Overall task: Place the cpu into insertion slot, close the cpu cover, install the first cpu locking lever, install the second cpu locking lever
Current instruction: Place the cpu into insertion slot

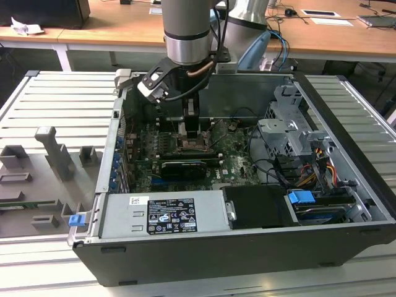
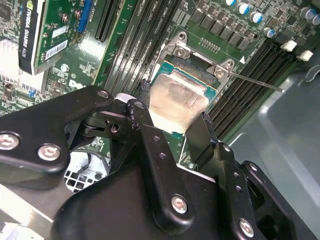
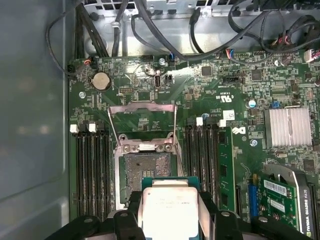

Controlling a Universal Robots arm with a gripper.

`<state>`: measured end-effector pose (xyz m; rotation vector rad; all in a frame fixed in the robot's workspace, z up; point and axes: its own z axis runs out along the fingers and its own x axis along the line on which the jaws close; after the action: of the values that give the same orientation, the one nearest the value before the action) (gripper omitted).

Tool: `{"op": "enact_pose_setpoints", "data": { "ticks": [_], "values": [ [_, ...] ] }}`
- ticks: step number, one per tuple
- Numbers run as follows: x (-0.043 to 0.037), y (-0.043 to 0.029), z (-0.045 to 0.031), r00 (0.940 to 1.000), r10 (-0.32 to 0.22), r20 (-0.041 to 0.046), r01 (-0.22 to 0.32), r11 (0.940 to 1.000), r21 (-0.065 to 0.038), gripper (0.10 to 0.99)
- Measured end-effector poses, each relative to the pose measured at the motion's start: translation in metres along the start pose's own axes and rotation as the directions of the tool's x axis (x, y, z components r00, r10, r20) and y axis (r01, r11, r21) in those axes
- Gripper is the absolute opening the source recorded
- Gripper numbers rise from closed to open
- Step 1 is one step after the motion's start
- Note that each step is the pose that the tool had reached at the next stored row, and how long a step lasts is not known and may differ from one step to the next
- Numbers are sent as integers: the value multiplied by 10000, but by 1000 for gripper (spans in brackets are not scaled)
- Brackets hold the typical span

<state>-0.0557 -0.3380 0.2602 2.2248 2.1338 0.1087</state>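
Note:
My gripper [image 3: 168, 215] is shut on the cpu [image 3: 167, 212], a flat square chip with a pale metal top, its black fingers [image 3: 131, 212] against two opposite edges. The chip hangs just above the insertion slot [image 3: 145, 167], whose dark centre lies bare beyond it. The cpu cover [image 3: 142, 107], a thin metal frame with a square cut-out, is swung open past the socket's hinge. In the second wrist view the cpu [image 2: 175, 102] sits between the fingers [image 2: 200, 135], and a thin locking lever [image 2: 255, 80] sticks out beside the socket. In the exterior view the gripper [image 1: 193, 133] is low inside the open computer case, over the insertion slot [image 1: 197, 147].
Memory slots [image 3: 92, 170] flank the socket on both sides. A graphics card [image 1: 182, 167] lies just in front of it, and the power supply [image 1: 164, 213] sits nearer the camera. The drive cage [image 1: 291, 130] and cables [image 1: 297, 170] fill the exterior view's right. Grey fixtures [image 1: 55, 154] stand on the table.

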Motion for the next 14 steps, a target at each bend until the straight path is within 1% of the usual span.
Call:
{"op": "enact_pose_setpoints", "data": {
  "ticks": [4,8,9,10,11,14],
  "values": [
    [0,11,31,9998,-221,-20,221,9998,2,533],
    [0,8,61,9997,-233,-22,233,9997,0,533],
    [0,6,78,9997,-236,-22,236,9997,-1,533],
    [2,10,130,9996,-296,-26,296,9996,1,533],
    [2,7,163,9995,-318,-28,318,9995,1,533],
    [5,4,227,9995,-322,-30,322,9995,1,533]
  ]
}}
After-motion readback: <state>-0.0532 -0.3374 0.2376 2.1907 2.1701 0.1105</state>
